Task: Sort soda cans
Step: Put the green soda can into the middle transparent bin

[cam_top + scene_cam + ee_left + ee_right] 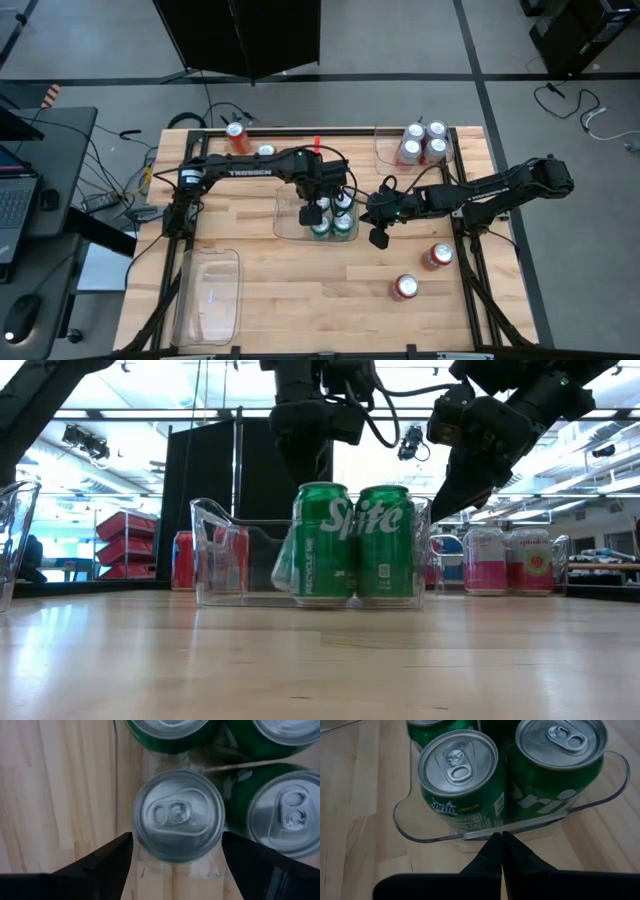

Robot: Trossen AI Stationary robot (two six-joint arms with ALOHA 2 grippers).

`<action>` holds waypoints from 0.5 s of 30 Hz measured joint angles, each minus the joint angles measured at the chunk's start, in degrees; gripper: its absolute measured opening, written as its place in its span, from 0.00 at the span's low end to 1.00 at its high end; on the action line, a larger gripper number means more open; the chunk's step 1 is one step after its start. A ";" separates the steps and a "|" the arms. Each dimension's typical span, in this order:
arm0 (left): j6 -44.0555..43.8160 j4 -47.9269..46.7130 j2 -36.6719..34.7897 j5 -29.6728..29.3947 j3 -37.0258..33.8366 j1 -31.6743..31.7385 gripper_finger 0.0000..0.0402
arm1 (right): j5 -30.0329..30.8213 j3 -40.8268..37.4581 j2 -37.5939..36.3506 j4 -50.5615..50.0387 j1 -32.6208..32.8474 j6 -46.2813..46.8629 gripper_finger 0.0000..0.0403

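Several green soda cans (pixel 343 224) stand in a clear bin (pixel 285 222) at the table's middle. My left gripper (pixel 177 851) is open above one of them (pixel 179 815), with a finger on either side of its silver top. My right gripper (pixel 501 842) is shut and hovers just right of that bin, pointing at its wall (pixel 520 826). Silver-white and red cans (pixel 421 143) fill a bin at the far right. Two red cans (pixel 405 288) stand on the near right of the table and two (pixel 237 135) by the far edge. My left gripper comes from above, pointing down, with its open fingers (pixel 112 857) flanking the rim of a green can's top (pixel 145 845). Whether they touch the can I cannot tell. The can leans in the bin.
An empty clear bin (pixel 210 295) lies at the near left corner. Bare wood shows between it and the red cans (pixel 436 257). Both arms (pixel 250 168) reach over the middle bin close to each other. Cables and a laptop (pixel 12 200) lie off the table's left.
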 joint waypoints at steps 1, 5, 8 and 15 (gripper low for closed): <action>0.01 -0.42 -0.01 -0.04 0.02 0.00 0.77 | 0.00 0.00 0.00 0.00 0.00 0.00 0.00; 0.26 -1.62 -0.01 -0.05 0.00 0.01 0.77 | 0.00 -0.02 0.00 0.00 0.00 0.00 0.00; 0.28 -2.71 -0.10 -0.44 0.00 0.02 0.77 | 0.00 -0.02 0.00 0.00 0.00 0.00 0.00; 0.42 -2.15 -2.52 -1.81 0.00 0.02 0.63 | 0.00 -0.07 -0.02 -0.02 0.04 0.00 0.00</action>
